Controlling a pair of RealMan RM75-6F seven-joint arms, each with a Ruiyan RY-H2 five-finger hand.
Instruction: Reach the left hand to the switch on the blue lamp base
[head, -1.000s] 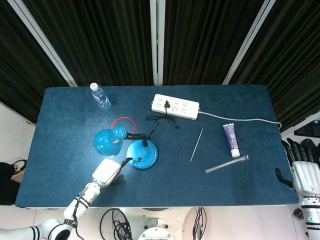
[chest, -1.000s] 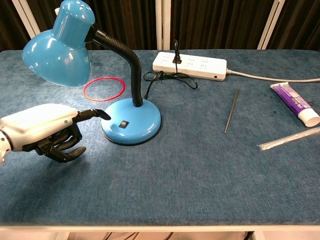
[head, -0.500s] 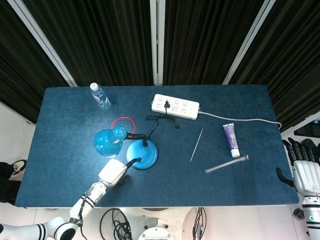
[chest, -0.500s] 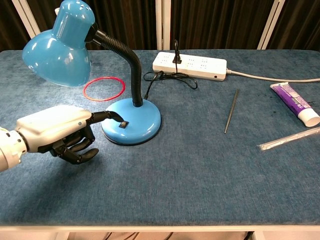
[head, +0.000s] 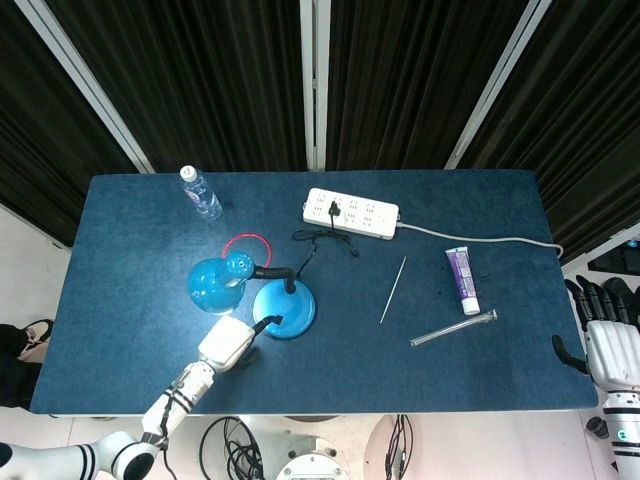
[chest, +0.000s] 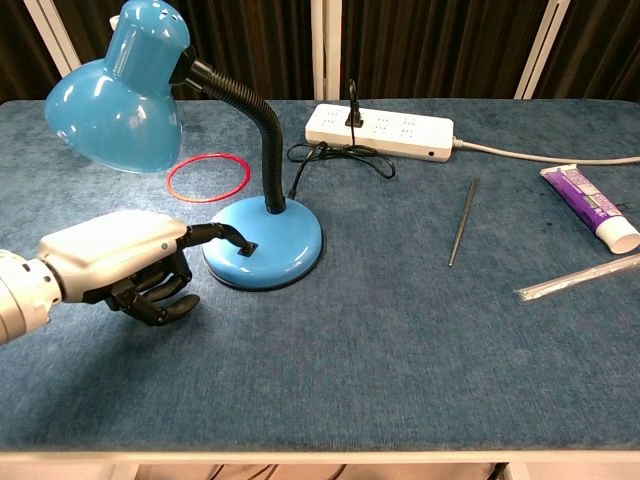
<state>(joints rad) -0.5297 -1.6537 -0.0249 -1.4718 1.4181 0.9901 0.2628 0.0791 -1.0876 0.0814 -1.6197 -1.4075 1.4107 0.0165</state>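
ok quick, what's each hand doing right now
Left hand: one finger stretched out onto the switch of the lamp base, the rest curled in, holding nothing.
Right hand: off the table edge, open, fingers straight, holding nothing.

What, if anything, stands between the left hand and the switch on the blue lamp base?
Nothing visible. The left hand has one finger stretched out with its tip right at the switch on the blue lamp base. The lampshade hangs above, not between.

Left hand (chest: 125, 262) low at near left, one finger extended rightward, others curled under. Right hand (head: 612, 335) at far right edge, fingers straight, empty.
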